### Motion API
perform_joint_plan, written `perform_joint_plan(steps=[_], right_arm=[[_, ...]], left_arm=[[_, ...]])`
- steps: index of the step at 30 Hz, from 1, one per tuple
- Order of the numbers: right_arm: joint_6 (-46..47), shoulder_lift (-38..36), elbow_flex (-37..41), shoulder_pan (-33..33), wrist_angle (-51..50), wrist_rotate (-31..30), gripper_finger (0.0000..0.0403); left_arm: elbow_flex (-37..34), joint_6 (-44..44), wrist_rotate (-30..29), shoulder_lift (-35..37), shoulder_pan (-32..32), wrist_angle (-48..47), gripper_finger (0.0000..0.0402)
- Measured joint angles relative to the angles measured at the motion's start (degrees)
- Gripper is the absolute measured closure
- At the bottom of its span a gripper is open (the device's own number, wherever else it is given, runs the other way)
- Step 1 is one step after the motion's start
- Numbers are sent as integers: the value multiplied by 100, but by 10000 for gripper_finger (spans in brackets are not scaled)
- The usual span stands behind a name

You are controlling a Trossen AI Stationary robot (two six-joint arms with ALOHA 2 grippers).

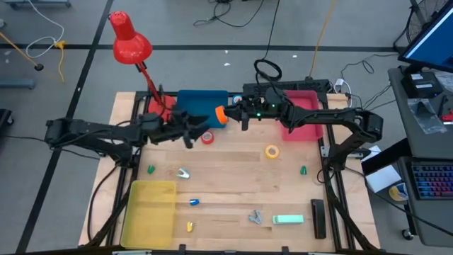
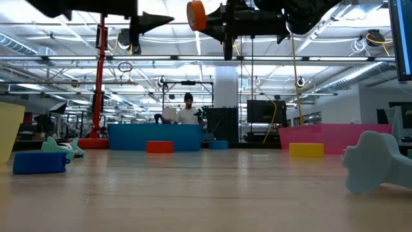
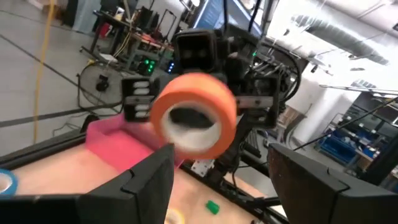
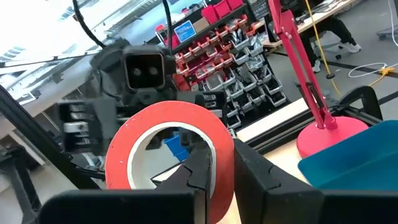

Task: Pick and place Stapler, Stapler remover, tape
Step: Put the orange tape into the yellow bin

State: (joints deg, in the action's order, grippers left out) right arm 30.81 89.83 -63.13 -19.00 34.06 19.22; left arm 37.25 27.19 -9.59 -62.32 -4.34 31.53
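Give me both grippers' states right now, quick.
Left gripper: open, holding nothing, raised over the table.
Right gripper: jaws shut on the orange tape roll, held up in the air facing the left gripper.

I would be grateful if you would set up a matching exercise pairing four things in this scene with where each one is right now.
Things:
1. orange tape roll
2. red tape roll
3. yellow tape roll
4. left hand

Places or states:
A. lying on the wood in front of the pink tray
B. open, facing the raised roll
C. held up in the air by the right hand
D. lying on the wood in front of the blue bin

Pairs: 1-C, 2-D, 3-A, 4-B
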Motion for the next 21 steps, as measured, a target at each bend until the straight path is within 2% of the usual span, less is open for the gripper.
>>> perform_joint_plan(steps=[8,16,18,21], right_arm=[[-177,1,0,0,-27,-124,373],[-379,-5,0,-2,-151,-115,373],[-452,-5,-1,0,-171,-103,373],[-477,-12,-2,0,-185,-89,373]], left_arm=[[707,-48,191,-794,-10,0,147],[916,147,254,-1064,-57,19,148],[926,167,366,-1063,-62,-8,159],[930,189,383,-1087,-61,-11,208]])
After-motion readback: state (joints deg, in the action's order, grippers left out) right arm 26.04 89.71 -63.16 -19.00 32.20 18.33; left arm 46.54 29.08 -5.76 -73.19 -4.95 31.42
